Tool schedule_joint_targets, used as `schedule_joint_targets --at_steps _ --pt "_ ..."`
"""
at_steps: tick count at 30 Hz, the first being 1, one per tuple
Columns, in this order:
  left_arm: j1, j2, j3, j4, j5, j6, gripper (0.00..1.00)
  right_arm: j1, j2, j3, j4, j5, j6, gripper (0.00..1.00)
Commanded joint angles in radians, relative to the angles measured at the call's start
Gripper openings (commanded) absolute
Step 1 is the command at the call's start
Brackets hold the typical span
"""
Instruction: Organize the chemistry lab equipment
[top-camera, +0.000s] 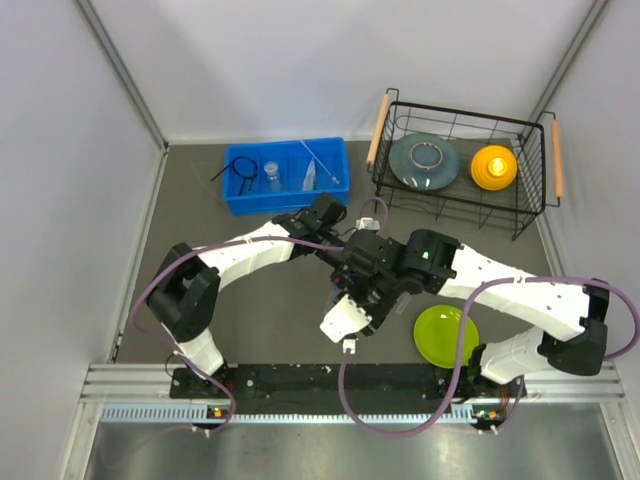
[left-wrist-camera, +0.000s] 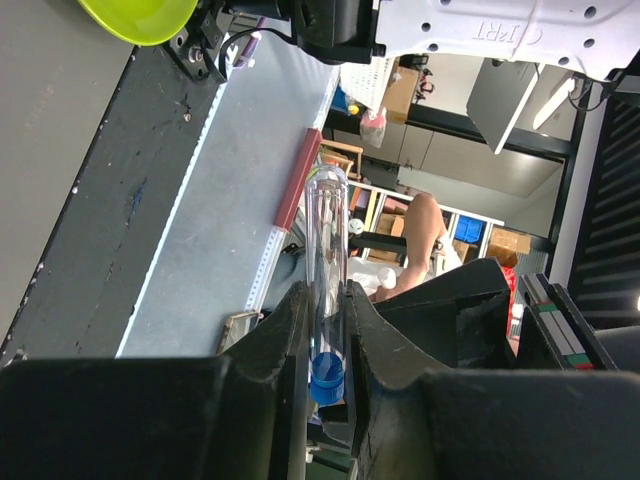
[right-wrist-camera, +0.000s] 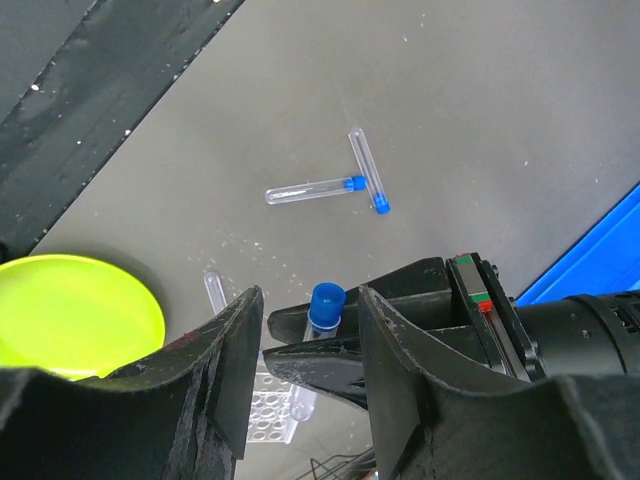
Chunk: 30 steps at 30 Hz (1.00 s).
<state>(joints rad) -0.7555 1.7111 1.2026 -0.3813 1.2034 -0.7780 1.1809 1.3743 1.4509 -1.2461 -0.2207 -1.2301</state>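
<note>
Looking from above, the left arm (top-camera: 250, 250) and right arm (top-camera: 500, 285) meet mid-table. Left wrist: the left gripper (left-wrist-camera: 328, 296) clamps a blue-capped tube (left-wrist-camera: 327, 220). Right wrist: the right gripper (right-wrist-camera: 310, 300) is partly open, closing around the blue cap, with the tube rack (right-wrist-camera: 268, 412) close by. Holding the tube upright over a hole should seat it cleanly.

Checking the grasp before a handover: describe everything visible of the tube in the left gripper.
Thin clear tube, seemingly empty plastic or glass, one end rounded, the other with a blue cap. The left gripper clamps it near the cap, rounded end pointing outward. The cap sits between the open fingers of the right gripper, touching neither.
</note>
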Motion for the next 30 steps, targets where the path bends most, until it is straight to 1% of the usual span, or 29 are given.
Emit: schedule_joint_targets --at_steps 1,4,6,9,11,14,18,20,22,23,24,25,27,28,30 --pt "-0.002 0.001 0.029 -0.001 0.022 0.013 0.0 0.026 0.002 0.014 0.039 0.03 0.027 0.43" --pt "-0.002 -0.001 0.029 -0.001 0.022 0.01 0.01 0.043 0.005 -0.009 0.053 0.085 0.02 0.42" --pt "-0.002 -0.004 0.031 -0.001 0.024 0.008 0.01 0.057 0.008 -0.038 0.069 0.151 0.009 0.41" --pt "-0.002 -0.004 0.031 -0.005 0.022 0.009 0.01 0.072 0.008 -0.06 0.076 0.205 -0.003 0.37" --pt "-0.002 -0.004 0.028 -0.005 0.021 0.009 0.01 0.077 0.006 -0.067 0.08 0.248 -0.009 0.31" --pt "-0.002 -0.002 0.028 -0.01 0.021 0.013 0.01 0.079 0.003 -0.089 0.086 0.299 -0.028 0.26" --pt "-0.002 -0.001 0.029 -0.018 0.019 0.017 0.02 0.08 -0.003 -0.089 0.093 0.319 -0.029 0.18" --pt "-0.002 -0.002 0.031 -0.021 0.019 0.019 0.03 0.079 -0.004 -0.084 0.093 0.316 -0.026 0.11" --pt "-0.001 -0.004 0.032 -0.027 0.016 0.022 0.09 0.079 -0.006 -0.073 0.093 0.308 -0.014 0.07" --pt "0.001 -0.01 0.035 -0.034 0.013 0.026 0.12 0.079 -0.006 -0.069 0.093 0.29 -0.005 0.07" --pt "0.004 -0.013 0.038 -0.044 0.013 0.031 0.17 0.079 -0.006 -0.063 0.091 0.279 0.009 0.06" --pt "0.008 -0.016 0.046 -0.051 0.001 0.036 0.26 0.077 -0.011 -0.06 0.089 0.265 0.02 0.06" --pt "0.028 -0.037 0.049 -0.074 -0.011 0.051 0.35 0.077 -0.015 -0.05 0.083 0.227 0.047 0.06" --pt "0.036 -0.047 0.046 -0.077 -0.024 0.051 0.47 0.075 -0.017 -0.047 0.082 0.224 0.058 0.06" --pt "0.068 -0.077 0.04 -0.082 -0.036 0.051 0.52 0.054 -0.021 -0.034 0.079 0.156 0.089 0.06"
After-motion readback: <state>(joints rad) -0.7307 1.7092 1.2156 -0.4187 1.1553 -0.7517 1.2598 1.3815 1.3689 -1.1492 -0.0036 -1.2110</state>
